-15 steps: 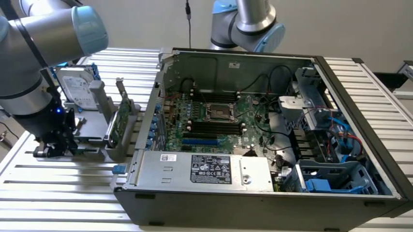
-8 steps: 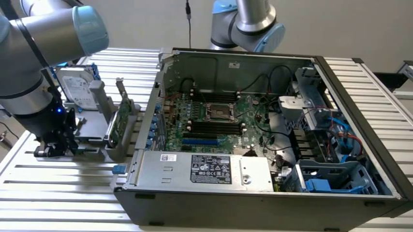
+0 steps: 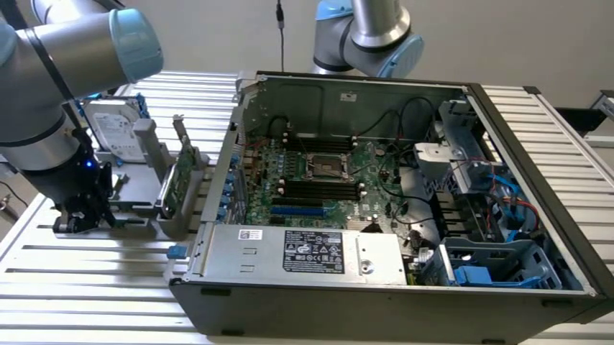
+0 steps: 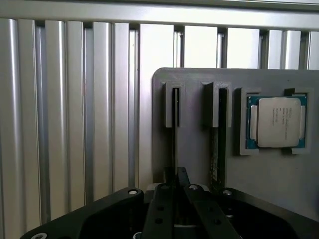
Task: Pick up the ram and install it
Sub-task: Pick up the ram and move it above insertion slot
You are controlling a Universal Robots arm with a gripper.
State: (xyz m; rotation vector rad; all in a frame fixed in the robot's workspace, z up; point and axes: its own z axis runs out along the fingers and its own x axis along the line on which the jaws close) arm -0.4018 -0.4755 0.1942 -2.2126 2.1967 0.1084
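The pincer [image 4: 177, 183] is seen closed almost fully. Its two black fingers [image 4: 160, 209] are pressed onto the thin edge of the ram [image 4: 175, 112], which stands on edge in a slot of a grey holder [image 4: 192, 164]. A second stick [image 4: 218, 144] is held in the holder's next slot, and a processor chip [image 4: 276, 122] is seated just past it. The holder is set on a ribbed metal surface [image 4: 65, 124], with an open computer case [image 3: 384, 215] beside it.

An upright green card [image 3: 169, 185] and the case wall [image 3: 221, 180] stood between the holder [image 4: 194, 149] of the ram [image 4: 175, 107] and the motherboard [image 3: 376, 155], while the bare table [image 3: 96, 267] alongside lay free.
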